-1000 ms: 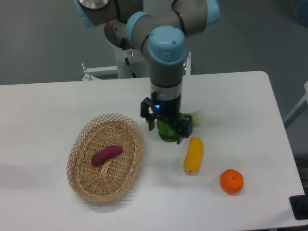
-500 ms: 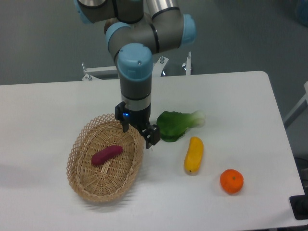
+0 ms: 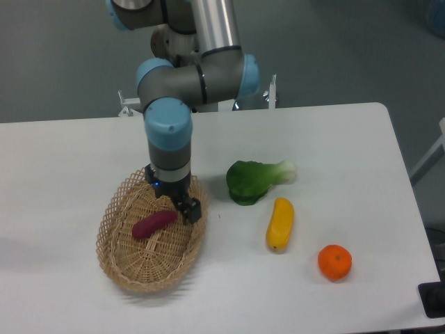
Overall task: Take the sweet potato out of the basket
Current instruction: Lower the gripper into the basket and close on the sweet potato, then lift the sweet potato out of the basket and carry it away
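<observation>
The basket [image 3: 125, 261] sits near the table's [image 3: 361, 139] front left, and the gripper [image 3: 172, 202] hangs over its back-right part, jaws apparently spread and empty. The sweet potato [image 3: 154, 224] lies on the basket's floor just left and forward of the gripper, long axis slanting front-left to back-right. A green vegetable [image 3: 254, 180], yellow vegetable [image 3: 279, 223] and orange [image 3: 334, 262] lie well clear to the right.
</observation>
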Motion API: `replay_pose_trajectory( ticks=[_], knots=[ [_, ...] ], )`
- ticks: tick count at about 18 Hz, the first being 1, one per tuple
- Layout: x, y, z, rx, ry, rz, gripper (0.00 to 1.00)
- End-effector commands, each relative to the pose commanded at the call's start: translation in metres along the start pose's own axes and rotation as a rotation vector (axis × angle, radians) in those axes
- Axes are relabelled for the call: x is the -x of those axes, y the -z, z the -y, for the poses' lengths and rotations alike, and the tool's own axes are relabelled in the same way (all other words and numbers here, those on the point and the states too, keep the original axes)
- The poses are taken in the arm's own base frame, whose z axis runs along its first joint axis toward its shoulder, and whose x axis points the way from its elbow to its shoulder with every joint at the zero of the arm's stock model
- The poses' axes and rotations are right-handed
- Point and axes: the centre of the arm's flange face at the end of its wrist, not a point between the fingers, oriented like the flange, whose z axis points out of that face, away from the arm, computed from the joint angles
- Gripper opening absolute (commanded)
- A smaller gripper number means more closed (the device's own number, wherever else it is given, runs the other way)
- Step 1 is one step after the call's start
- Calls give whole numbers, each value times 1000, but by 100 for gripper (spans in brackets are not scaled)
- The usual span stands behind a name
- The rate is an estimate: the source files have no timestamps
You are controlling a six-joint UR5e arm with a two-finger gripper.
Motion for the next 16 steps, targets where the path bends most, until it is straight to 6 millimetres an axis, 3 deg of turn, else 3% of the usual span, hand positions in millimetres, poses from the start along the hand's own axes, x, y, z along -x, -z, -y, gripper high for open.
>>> replay_pose_trajectory(
  ticks=[11, 16],
  knots=[
    [-7, -34, 21, -4, 40, 1, 100],
    [-2, -34, 22, 13, 32, 35, 55]
  ],
)
